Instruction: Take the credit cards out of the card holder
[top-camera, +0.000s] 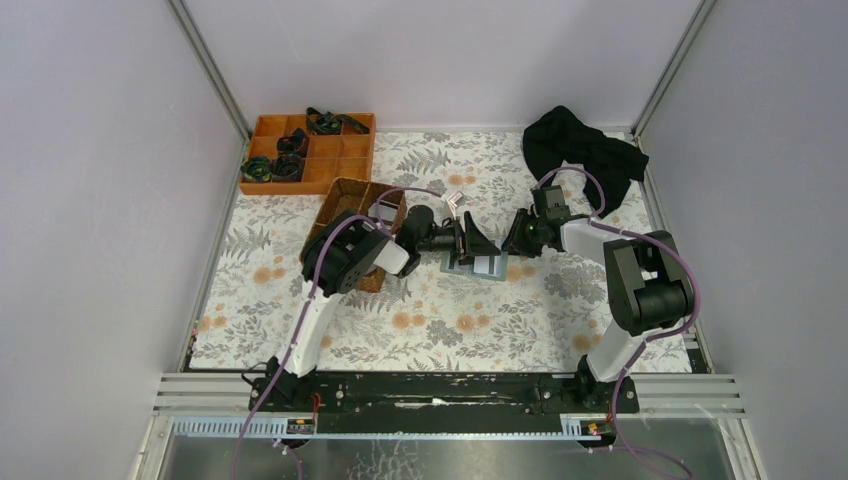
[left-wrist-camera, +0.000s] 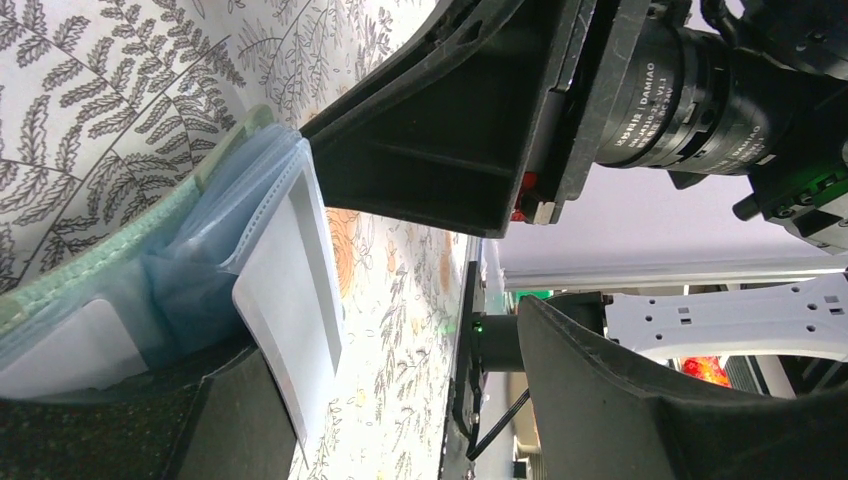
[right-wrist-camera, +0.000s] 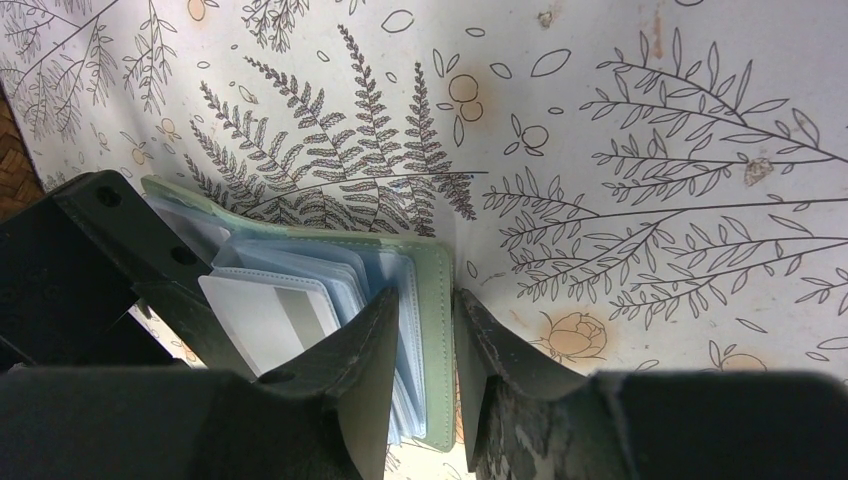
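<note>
Grey-green outside and pale blue within, the card holder (top-camera: 480, 266) lies open in the middle of the fern-print mat (top-camera: 450, 330). From nine o'clock the left gripper (left-wrist-camera: 400, 350) holds its jaws wide either side of a whitish card (left-wrist-camera: 290, 290) sticking out of a sleeve, not pinching it. From three o'clock the right gripper (right-wrist-camera: 427, 297) straddles the holder's green edge; whether it clamps, I cannot tell. Beyond: wicker basket (top-camera: 347, 193) at ten o'clock, orange tray (top-camera: 345, 165) at eleven, black cloth (top-camera: 580, 150) at one.

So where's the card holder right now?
In the top view, the card holder lies in the middle, between the left gripper and right gripper, just right of the wicker basket.
</note>
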